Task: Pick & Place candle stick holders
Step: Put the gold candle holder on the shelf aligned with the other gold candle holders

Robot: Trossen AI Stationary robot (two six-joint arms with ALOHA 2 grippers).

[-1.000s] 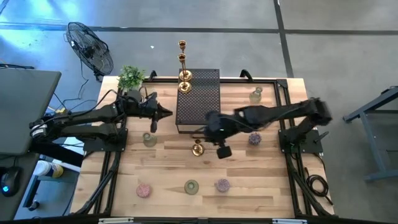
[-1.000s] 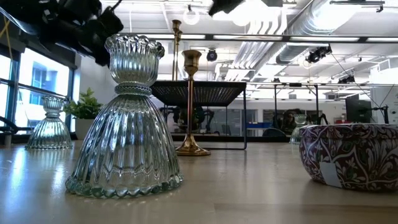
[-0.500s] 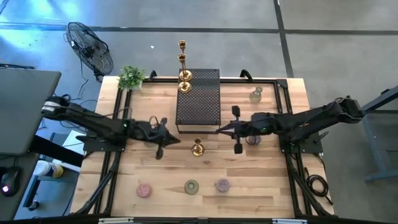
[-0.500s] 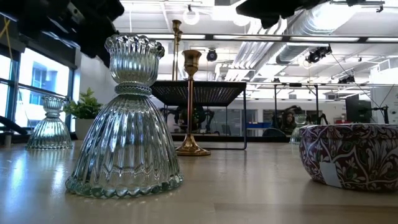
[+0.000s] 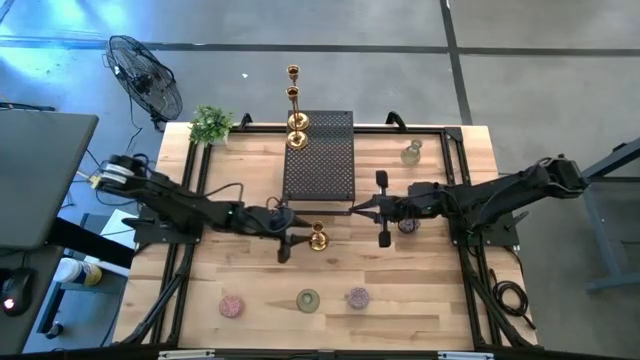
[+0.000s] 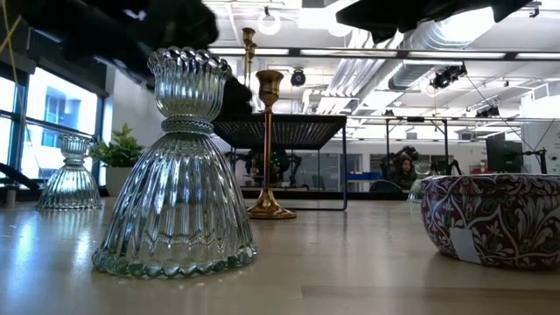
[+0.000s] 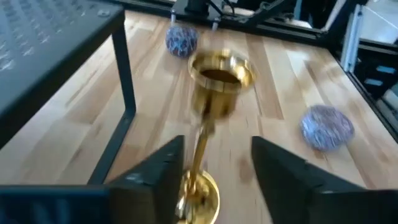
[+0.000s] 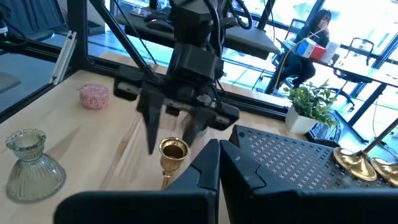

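overhead, table-level, two wrist views

- We see even, bright overhead light on the pale wooden table (image 5: 400, 290) in the high view, with only soft, faint shadows under the arms.
- In the low view, round ceiling lamps (image 6: 269, 24) glare white, and windows on one side add daylight.
- The ribbed clear glass holder (image 6: 178, 175) there catches sharp highlights; the room behind is softer.
- In the left wrist view, the shiny gold candlestick (image 7: 214, 93) is smeared by blur.
- The right wrist view is backlit by bright windows.
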